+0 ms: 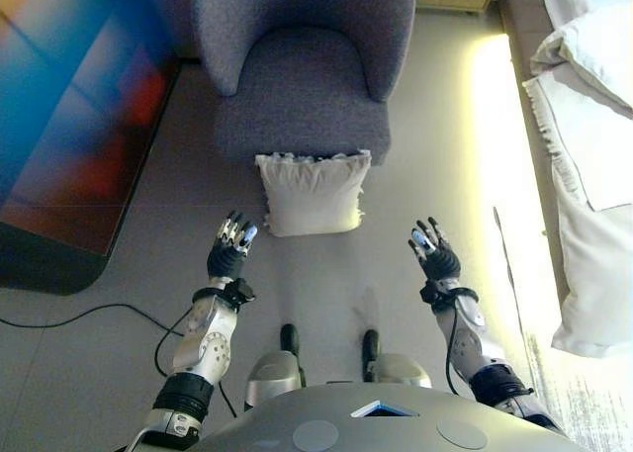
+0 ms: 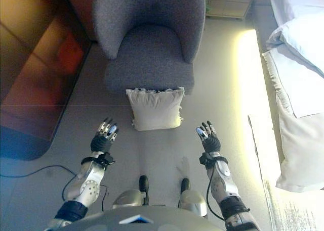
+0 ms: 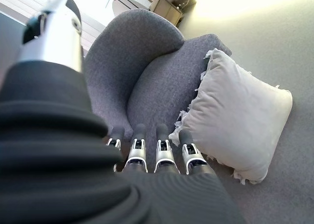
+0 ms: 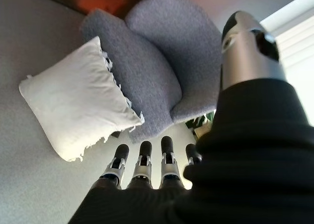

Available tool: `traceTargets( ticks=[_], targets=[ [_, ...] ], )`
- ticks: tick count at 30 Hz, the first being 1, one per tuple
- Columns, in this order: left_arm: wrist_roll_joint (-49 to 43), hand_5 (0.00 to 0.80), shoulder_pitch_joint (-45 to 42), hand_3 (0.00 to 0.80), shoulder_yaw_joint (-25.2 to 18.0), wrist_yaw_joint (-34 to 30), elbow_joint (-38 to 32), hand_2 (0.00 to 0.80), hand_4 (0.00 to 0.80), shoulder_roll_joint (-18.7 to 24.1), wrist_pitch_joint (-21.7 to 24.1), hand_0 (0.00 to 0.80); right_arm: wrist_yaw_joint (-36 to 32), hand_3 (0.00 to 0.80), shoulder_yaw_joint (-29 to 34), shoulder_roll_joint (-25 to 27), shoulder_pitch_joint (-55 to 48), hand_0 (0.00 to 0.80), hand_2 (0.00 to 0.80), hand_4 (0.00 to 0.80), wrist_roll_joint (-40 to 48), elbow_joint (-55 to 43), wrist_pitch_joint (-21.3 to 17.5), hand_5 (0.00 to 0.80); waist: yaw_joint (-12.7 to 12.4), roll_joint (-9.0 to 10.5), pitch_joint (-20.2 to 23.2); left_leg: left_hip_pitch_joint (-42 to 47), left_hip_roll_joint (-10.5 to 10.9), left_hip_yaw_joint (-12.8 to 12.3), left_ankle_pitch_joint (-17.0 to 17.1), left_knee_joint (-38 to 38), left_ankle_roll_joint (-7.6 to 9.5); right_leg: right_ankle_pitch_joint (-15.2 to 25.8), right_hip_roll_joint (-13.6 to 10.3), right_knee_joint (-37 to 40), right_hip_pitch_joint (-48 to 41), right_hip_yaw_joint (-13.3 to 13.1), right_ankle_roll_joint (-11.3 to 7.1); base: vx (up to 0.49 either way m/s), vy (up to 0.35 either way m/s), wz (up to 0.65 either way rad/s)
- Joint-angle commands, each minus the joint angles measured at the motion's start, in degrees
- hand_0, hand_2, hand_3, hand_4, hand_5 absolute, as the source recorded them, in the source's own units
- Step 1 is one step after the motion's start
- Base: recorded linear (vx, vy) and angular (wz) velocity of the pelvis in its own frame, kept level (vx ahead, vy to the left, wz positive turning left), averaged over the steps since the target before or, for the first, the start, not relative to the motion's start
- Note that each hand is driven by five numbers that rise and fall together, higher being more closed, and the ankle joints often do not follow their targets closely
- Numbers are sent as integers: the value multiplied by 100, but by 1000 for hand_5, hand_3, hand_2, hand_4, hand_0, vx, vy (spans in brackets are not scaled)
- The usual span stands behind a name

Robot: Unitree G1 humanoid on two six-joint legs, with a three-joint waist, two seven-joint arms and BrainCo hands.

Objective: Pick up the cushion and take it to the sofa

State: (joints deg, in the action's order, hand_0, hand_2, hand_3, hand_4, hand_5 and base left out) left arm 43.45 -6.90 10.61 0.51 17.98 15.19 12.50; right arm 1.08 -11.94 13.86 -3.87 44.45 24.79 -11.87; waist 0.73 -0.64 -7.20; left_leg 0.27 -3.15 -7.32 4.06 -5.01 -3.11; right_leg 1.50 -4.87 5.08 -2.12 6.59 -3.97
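Note:
A cream cushion with a frilled edge leans on the floor against the front of a grey armchair. My left hand hovers to the cushion's lower left, fingers straight, holding nothing. My right hand is held out to the cushion's lower right, also open and empty. Both hands are apart from the cushion. The wrist views show the cushion past each hand's fingers, resting against the armchair.
A dark low cabinet with a glossy top stands at the left. A bed with white bedding runs along the right edge. Grey floor lies between the armchair and the bed.

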Motion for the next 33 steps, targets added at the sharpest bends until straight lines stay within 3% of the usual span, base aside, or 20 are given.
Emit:
traceTargets(
  ticks=[1,13,17,21,28,33],
  targets=[
    [-276,0,262,0,117,89,-202,0,0,136,258,0,10,0,18,-80,117,0,0,0,-109,-540,-298,0,36,40,80,-124,16,76,-190,275,21,280,-223,-201,225,94,-287,0,0,0],
    [-268,0,114,0,83,27,-248,0,0,161,373,0,-171,0,-57,-110,27,0,0,0,10,-559,-351,0,35,37,58,-68,-18,48,-174,220,4,270,-221,-154,175,115,-292,3,0,0],
    [-442,0,120,0,136,171,-260,0,0,165,301,0,43,0,-65,-98,32,0,0,0,-109,-588,-393,0,28,59,62,-56,-22,54,-184,230,-2,257,-217,-150,145,119,-290,8,3,0],
    [-397,0,98,0,168,132,-277,0,0,185,173,0,-63,0,-45,-102,16,0,0,0,194,-521,161,0,27,82,71,-7,-29,36,-201,234,1,235,-230,-170,98,138,-299,27,15,0],
    [-10,0,-47,0,124,-173,-305,0,0,196,1,0,-247,0,-84,-87,-157,0,0,0,233,-641,298,0,12,153,66,14,-35,-68,-306,419,20,186,-343,-308,64,217,-347,33,41,-3],
    [179,0,-310,0,-26,-464,-426,0,0,236,-97,0,-737,0,-78,-75,-390,0,0,0,359,-858,703,0,26,221,127,26,46,-141,-457,597,101,138,-447,-414,22,124,-409,81,103,-10]
  ],
)
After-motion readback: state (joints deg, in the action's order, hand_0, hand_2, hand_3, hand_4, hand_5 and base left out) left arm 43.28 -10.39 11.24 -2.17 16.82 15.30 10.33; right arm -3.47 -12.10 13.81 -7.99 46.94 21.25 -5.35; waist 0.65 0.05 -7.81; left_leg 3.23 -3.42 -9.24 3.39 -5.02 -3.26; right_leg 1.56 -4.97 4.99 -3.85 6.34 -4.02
